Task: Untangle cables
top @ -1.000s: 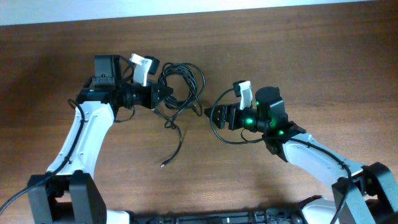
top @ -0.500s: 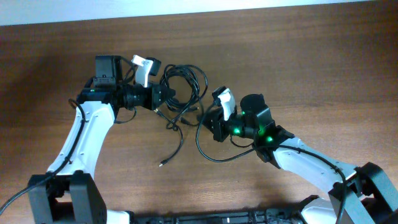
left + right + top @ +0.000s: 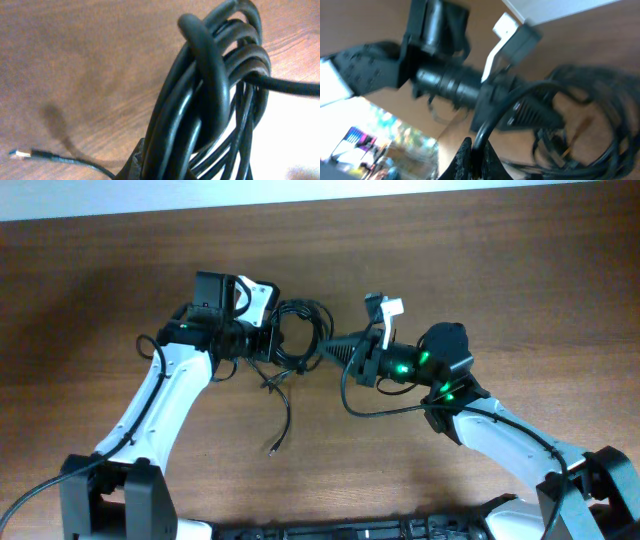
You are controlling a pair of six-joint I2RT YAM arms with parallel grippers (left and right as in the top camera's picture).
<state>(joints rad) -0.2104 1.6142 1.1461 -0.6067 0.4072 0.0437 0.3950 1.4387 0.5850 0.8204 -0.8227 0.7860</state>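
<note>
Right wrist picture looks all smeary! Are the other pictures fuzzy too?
Right wrist view: yes, blurred all over, the left arm is smeared. Left wrist view: the cables are close and fairly sharp, with shiny streaks; the table behind looks soft. Overhead view: clear, evenly lit.

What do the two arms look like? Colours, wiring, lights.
Both have white shells on the long links and black joints. The left arm carries a thin black wire along its shell; the right arm shows green lights near the wrist. A white bracket tops each wrist.
</note>
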